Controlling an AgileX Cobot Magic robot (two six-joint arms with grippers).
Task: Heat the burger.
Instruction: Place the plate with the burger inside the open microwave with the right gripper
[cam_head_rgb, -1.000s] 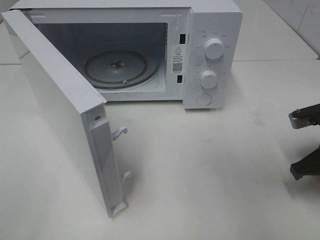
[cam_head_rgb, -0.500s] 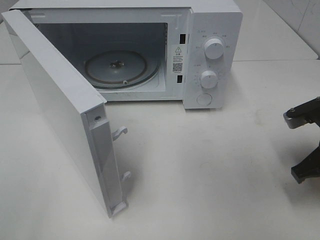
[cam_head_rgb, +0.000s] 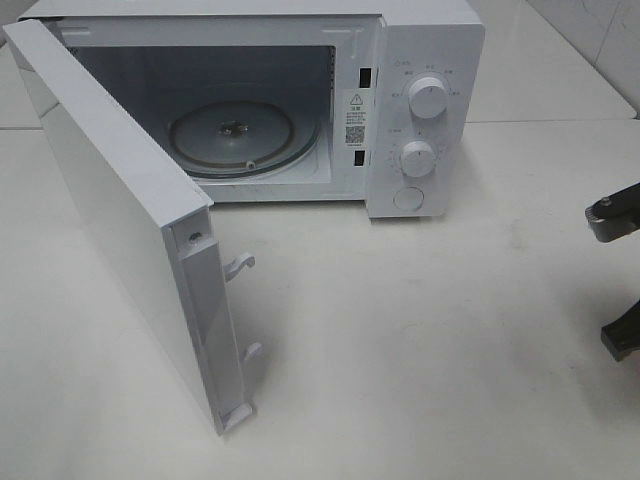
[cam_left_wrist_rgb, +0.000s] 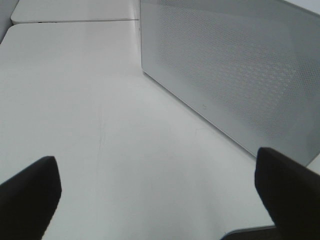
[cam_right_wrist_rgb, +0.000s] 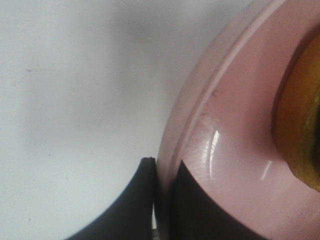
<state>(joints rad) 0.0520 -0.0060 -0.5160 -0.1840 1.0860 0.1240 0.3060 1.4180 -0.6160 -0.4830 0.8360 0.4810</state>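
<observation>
Only the arm carrying the right gripper (cam_right_wrist_rgb: 164, 167) moves. In the high view its grey-tipped upper link (cam_head_rgb: 612, 218) sits higher and closer to the picture's right edge than a second ago. The black lower part (cam_head_rgb: 622, 338) has slid further out of frame and shows less. The microwave (cam_head_rgb: 425, 110) now lies farther from that arm.

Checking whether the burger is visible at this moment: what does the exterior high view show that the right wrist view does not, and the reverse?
Only exterior high: the microwave, its door standing open and its glass turntable bare. Only right wrist: the right gripper shut on the rim of the pink plate, with part of the burger on it. Both: the white table.
</observation>
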